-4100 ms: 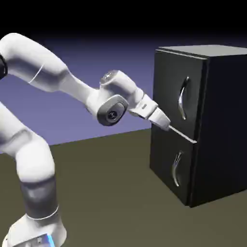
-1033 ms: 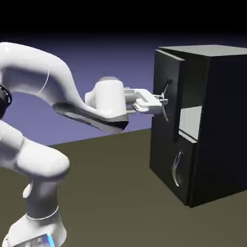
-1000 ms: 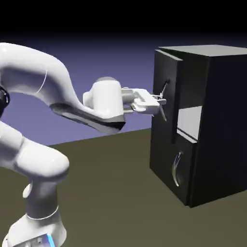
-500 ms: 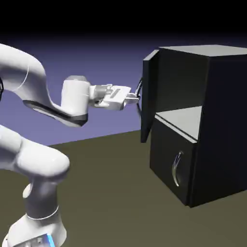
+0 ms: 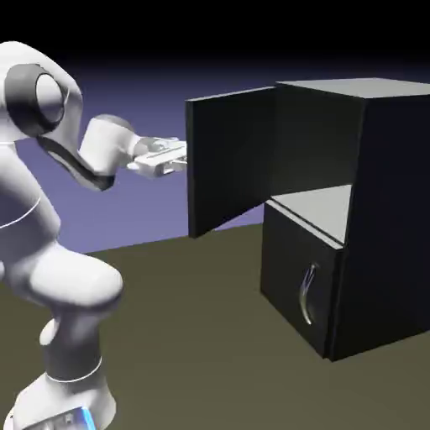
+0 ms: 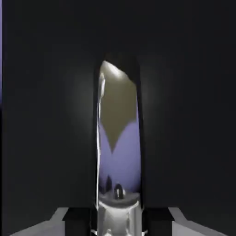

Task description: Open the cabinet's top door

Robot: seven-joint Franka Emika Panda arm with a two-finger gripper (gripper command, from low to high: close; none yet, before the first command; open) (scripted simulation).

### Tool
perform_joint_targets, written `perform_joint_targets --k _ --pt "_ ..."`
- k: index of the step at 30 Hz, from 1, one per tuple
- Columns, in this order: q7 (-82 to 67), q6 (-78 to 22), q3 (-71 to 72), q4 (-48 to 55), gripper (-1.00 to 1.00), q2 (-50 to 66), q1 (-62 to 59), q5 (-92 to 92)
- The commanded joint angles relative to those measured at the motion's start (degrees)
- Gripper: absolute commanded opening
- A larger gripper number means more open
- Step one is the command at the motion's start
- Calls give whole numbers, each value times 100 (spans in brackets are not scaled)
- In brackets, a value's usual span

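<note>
The arm reaches toward the cabinet (image 5: 390,210), its gripper (image 5: 186,157) roughly level and pinching the top door's curved handle (image 6: 119,152) between 2 fingertips. The top door (image 5: 231,159) stands wide open at the cabinet's front, its free edge well apart from the cabinet, with open room above the cabinet's shelf (image 5: 323,208).

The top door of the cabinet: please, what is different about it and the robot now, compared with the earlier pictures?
The top door, closed at first, has swung wide open toward the exterior view's left. The gripper moved up, took hold of the top door's handle and drew back with it. The lower door stayed shut.
</note>
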Motion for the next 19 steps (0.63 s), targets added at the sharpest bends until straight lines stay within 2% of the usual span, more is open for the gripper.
perform_joint_targets --k 1,10,19 --pt "68 -219 73 209 -100 204 -11 98" --pt "700 -1984 391 2078 -100 1909 50 737" --pt "1213 -3328 289 3928 -100 3350 354 1097"
